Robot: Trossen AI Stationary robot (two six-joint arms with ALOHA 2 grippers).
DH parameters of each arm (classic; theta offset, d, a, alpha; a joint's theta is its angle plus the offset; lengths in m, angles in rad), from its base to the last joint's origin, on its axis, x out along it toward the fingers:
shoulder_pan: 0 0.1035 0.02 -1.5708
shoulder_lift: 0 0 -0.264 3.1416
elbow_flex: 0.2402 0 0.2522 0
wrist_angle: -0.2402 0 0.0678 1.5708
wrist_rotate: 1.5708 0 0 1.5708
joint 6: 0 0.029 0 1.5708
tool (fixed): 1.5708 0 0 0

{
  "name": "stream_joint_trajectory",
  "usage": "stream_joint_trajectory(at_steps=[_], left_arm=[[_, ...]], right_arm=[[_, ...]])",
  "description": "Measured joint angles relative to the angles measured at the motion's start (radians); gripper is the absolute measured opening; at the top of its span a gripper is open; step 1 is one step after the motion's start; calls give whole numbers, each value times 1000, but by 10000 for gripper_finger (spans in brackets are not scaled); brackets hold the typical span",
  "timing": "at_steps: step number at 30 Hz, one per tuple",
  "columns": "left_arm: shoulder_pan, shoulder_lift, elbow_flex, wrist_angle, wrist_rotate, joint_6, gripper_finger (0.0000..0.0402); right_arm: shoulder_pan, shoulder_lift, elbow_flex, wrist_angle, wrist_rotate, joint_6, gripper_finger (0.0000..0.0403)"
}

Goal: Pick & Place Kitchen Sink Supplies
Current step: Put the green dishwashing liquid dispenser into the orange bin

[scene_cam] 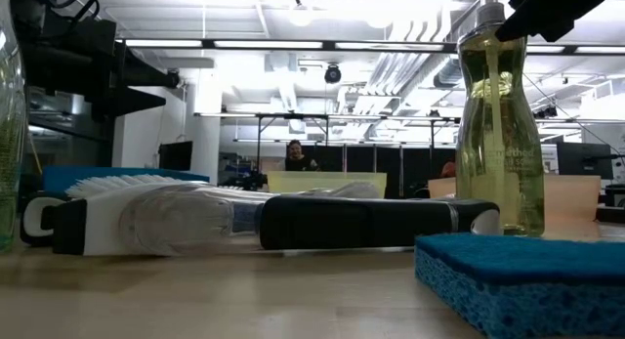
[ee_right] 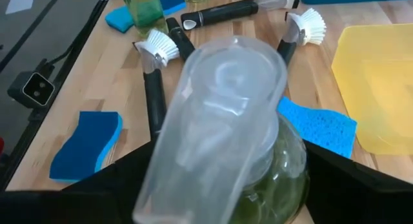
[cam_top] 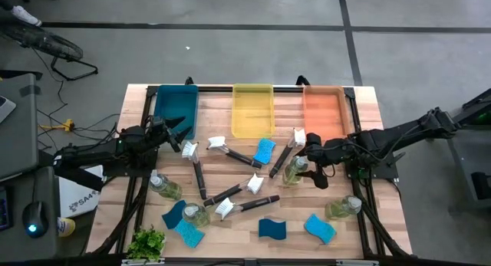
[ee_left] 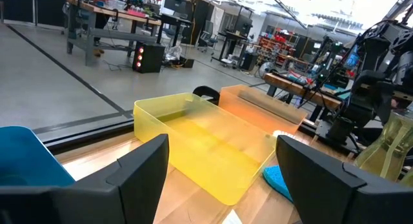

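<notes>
Clear bottle of yellow-green liquid with pale pump top [ee_right: 226, 140] standing upright on the wooden table [cam_top: 245, 231] near the orange bin [cam_top: 323, 109], between the fingers of the right gripper [cam_top: 305, 171]; contact impossible to tell. Left gripper [cam_top: 170, 134] open, empty, beside the blue bin [cam_top: 176, 105].

Your wooden table [cam_top: 253, 235] carries three bins along its far edge: blue bin [cam_top: 176, 105], yellow bin [cam_top: 252, 109], orange bin [cam_top: 323, 109]. Scattered nearer you lie blue sponges [cam_top: 272, 228], dish brushes [cam_top: 196, 168], soap bottles [cam_top: 165, 186] and a leafy plant [cam_top: 146, 242].
</notes>
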Motion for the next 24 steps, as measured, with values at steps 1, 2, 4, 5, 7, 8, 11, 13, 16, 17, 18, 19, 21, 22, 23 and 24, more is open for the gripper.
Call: stream_joint_trajectory(at_steps=[1,2,4,5,7,8,11,13,16,17,18,19,21,22,23,24], left_arm=[[0,0,0,0,0,0,280],[0,0,0,0,0,0,280],[0,0,0,0,0,0,280],[0,0,0,0,0,0,280],[0,0,0,0,0,0,280],[0,0,0,0,0,0,280],[0,0,0,0,0,0,280],[0,0,0,0,0,0,280],[0,0,0,0,0,0,280],[0,0,0,0,0,0,280],[0,0,0,0,0,0,280],[0,0,0,0,0,0,280],[0,0,0,0,0,0,280],[0,0,0,0,0,0,280],[0,0,0,0,0,0,280],[0,0,0,0,0,0,280]], right_arm=[[0,0,0,-1,0,0,297],[0,0,0,-2,0,0,295],[0,0,0,-5,0,0,294],[0,0,0,-5,0,0,293],[0,0,0,-5,0,0,292],[0,0,0,-6,1,3,292],[0,0,0,-7,13,19,291],[0,0,0,-8,17,20,291],[0,0,0,-9,18,20,290],[0,0,0,-9,18,20,290],[0,0,0,-9,18,21,289],[0,0,0,-9,19,22,288],[0,-1,0,-10,20,22,285],[0,-1,0,-10,20,21,284],[0,-1,0,-10,21,21,284],[0,-1,0,-10,23,21,284]])
